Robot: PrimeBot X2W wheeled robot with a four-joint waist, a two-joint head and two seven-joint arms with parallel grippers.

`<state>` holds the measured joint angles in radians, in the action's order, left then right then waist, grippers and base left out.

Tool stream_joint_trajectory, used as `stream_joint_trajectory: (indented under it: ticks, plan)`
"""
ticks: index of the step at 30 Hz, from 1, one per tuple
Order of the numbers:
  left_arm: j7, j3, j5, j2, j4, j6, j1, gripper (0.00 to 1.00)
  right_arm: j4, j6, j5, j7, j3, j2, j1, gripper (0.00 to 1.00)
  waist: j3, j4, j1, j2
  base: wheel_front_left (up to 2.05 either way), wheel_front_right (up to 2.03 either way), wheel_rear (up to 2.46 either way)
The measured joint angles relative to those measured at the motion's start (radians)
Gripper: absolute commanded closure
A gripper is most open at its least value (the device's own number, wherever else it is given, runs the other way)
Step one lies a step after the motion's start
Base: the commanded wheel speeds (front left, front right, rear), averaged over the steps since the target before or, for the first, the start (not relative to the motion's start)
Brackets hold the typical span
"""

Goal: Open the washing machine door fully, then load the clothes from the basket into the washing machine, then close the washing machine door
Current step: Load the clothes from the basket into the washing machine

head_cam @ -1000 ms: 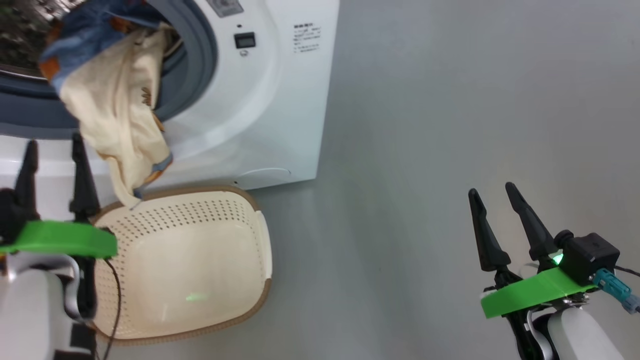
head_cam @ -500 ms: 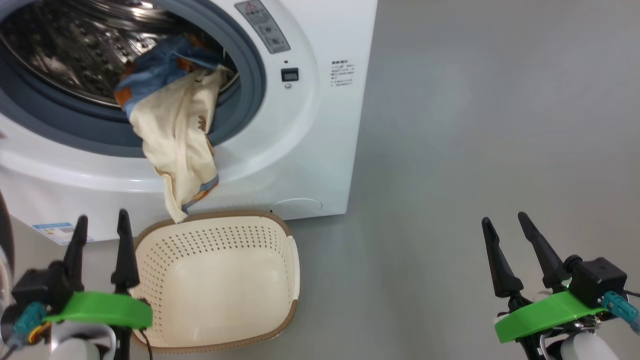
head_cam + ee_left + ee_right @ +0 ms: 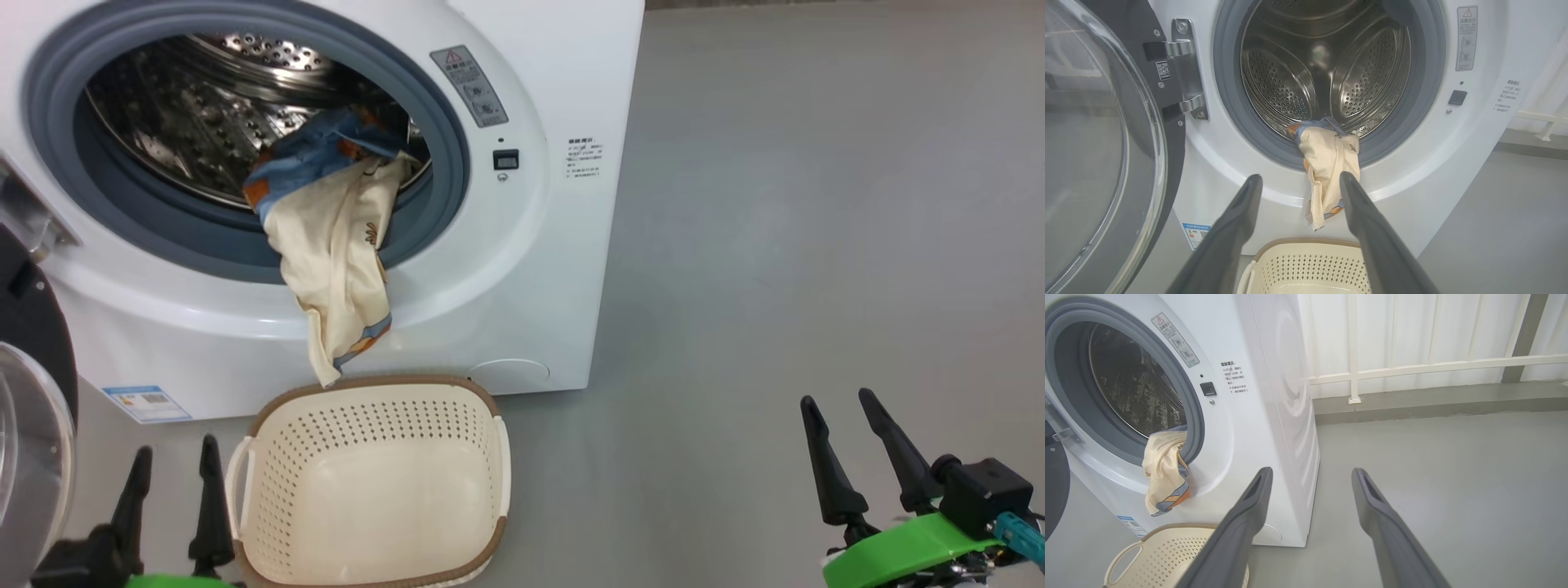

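The white washing machine (image 3: pixel 531 269) stands with its door (image 3: pixel 1106 143) swung open to the left. The clothes (image 3: pixel 335 245), cream and light blue fabric, hang half out of the drum over the grey gasket, their tip dangling just above the basket (image 3: pixel 367 490). The cream basket sits on the floor in front of the machine with nothing in it. My left gripper (image 3: pixel 173 457) is open at the basket's left side, holding nothing. My right gripper (image 3: pixel 841 404) is open over bare floor far to the right. The same clothes (image 3: pixel 1331 171) and my left gripper (image 3: pixel 1298 179) show in the left wrist view.
Grey floor (image 3: pixel 816 204) stretches to the right of the machine. A white railing (image 3: pixel 1412 367) and a low kerb run behind it. The open door's glass bowl (image 3: pixel 33 457) bulges at my left side.
The head camera has tilted up and pulled back, so the machine, the clothes and the basket sit lower and further right in view. Both grippers stay open.
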<state>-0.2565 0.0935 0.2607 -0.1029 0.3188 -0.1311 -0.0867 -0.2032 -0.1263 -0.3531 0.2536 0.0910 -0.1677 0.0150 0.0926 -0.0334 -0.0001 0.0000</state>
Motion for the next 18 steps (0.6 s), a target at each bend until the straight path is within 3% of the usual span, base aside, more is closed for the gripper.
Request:
stream_joint_trajectory:
  ticks: [8,18]
  plan:
    - [0.000,0.017,-0.009,0.006,-0.063,0.000,0.092,0.00,0.006,0.000,-0.007,0.000,-0.015,0.000,-0.044,0.00,-0.028,0.011,0.0001,0.0000,0.00,0.00,0.00]
    - [0.000,0.017,-0.009,0.012,-0.080,0.000,0.094,0.00,0.010,0.000,-0.007,0.000,-0.025,0.001,-0.046,0.00,-0.015,0.024,0.0001,0.0000,0.00,0.00,0.00]
